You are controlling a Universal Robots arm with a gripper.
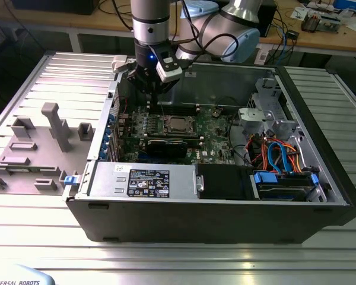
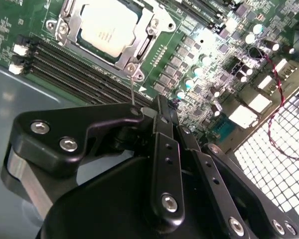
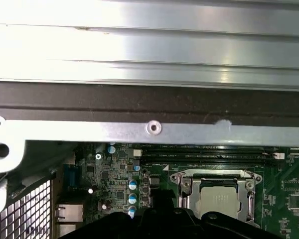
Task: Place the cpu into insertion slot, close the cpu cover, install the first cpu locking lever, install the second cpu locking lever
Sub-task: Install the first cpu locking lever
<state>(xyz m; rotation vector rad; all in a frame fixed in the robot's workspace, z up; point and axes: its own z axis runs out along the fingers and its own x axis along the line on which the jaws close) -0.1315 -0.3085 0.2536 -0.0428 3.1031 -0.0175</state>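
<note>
The cpu (image 1: 178, 124) (image 2: 107, 27) (image 3: 220, 199), a silver-grey square, lies in the insertion slot (image 2: 65, 30) on the green board. The cpu cover (image 2: 135, 50) (image 3: 187, 191) lies flat around it as a silvery frame. A thin wire locking lever (image 2: 133, 87) stands up from the socket's corner and reaches my fingertips. My black gripper (image 1: 153, 89) (image 2: 150, 107) hangs just above the board beside the socket, toward the case's back wall, its fingers drawn together. I cannot tell whether the lever is pinched or only touched.
The open computer case (image 1: 213, 208) lies on a ribbed metal table. A black graphics card (image 1: 166, 145) sits in front of the socket, and long memory slots (image 2: 74, 69) lie beside it. Orange and blue cables (image 1: 279, 157) are at the exterior view's right. Grey fixtures (image 1: 53, 127) stand left.
</note>
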